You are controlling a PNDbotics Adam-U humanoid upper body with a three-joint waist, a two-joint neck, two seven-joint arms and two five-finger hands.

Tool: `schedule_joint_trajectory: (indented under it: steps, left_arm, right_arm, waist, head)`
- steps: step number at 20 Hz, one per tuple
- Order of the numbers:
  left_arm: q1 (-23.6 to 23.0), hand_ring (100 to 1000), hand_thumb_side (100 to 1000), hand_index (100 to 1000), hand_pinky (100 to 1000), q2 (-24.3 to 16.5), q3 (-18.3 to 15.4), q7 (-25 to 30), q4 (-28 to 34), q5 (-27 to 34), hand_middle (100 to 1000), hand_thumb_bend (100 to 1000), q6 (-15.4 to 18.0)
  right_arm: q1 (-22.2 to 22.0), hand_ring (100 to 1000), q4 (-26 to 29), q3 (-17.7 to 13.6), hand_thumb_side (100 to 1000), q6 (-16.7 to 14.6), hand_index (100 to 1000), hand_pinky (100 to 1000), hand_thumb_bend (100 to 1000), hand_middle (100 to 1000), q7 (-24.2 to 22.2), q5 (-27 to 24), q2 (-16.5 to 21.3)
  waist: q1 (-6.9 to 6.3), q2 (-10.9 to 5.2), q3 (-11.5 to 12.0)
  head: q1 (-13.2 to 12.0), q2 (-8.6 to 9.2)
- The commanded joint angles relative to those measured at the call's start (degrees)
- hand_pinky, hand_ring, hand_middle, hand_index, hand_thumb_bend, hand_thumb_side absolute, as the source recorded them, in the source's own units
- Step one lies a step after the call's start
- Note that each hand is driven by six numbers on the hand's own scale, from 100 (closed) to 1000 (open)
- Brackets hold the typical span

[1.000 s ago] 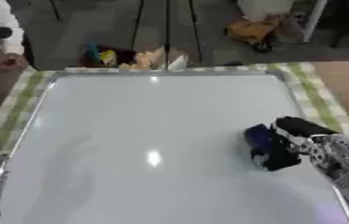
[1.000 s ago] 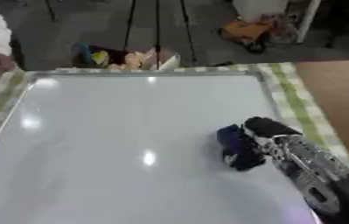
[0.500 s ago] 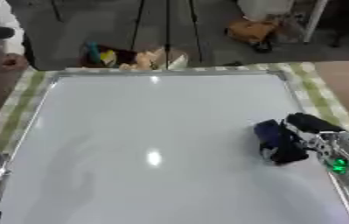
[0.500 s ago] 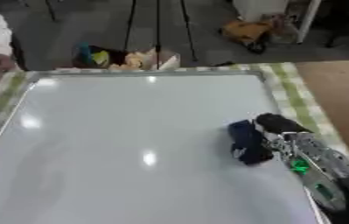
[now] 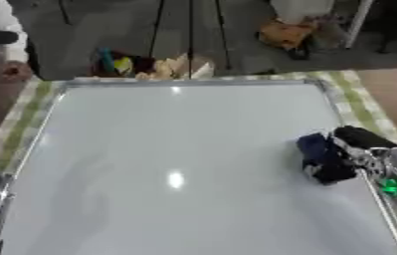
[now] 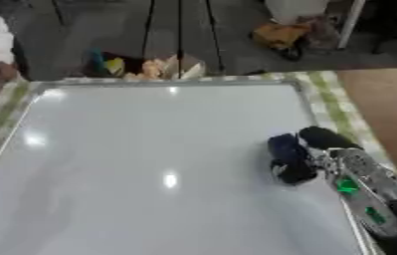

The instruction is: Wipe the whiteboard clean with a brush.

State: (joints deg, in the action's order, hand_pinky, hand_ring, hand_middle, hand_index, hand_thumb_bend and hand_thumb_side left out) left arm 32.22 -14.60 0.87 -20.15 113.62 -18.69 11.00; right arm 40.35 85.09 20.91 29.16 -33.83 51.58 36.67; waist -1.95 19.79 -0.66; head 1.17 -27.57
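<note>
The whiteboard has a smooth, glossy white face that throws back bright spots of light, and a thin frame that looks like pale metal. Under it lies a checked green-and-white cloth, matt and soft-looking. The brush is dark blue and matt (its material is hard to tell). The right hand looks like black plastic with silvery metal parts.

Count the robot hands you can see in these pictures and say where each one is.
2. The right hand is at the whiteboard's right edge, holding the dark brush. Metal at the lower left is part of the left hand, which points upward at the far left edge.
</note>
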Motion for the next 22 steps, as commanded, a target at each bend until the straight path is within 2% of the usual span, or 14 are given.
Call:
schedule_joint_trajectory:
  steps: [1,15,22]
  left_arm:
    - [0.68,803,1000,738,667,-0.52,0.2,0.23,0.97,0.08,782,119,0.03]
    - [0.94,804,1000,737,667,-0.35,0.25,0.49,0.97,0.19,783,118,0.06]
    - [0.96,804,1000,737,668,-0.35,0.26,0.56,0.97,0.19,784,117,0.06]
  right_arm:
    - [0.48,600,0.83,0.44,479,-0.52,324,412,100,294,-0.58,0.34,1.83]
    - [0.13,589,6.71,3.84,463,-1.55,318,399,100,286,-4.47,-4.62,0.63]
    - [0.01,588,9.74,5.36,470,-2.16,318,398,100,282,-5.38,-4.74,0.68]
  waist:
    - [0.11,-1.08,0.05]
    - [0.31,-1.01,0.47]
    - [0.28,-1.04,0.49]
  head:
    - [0.09,0.38]
    - [0.25,0.44]
    - [0.43,0.64]
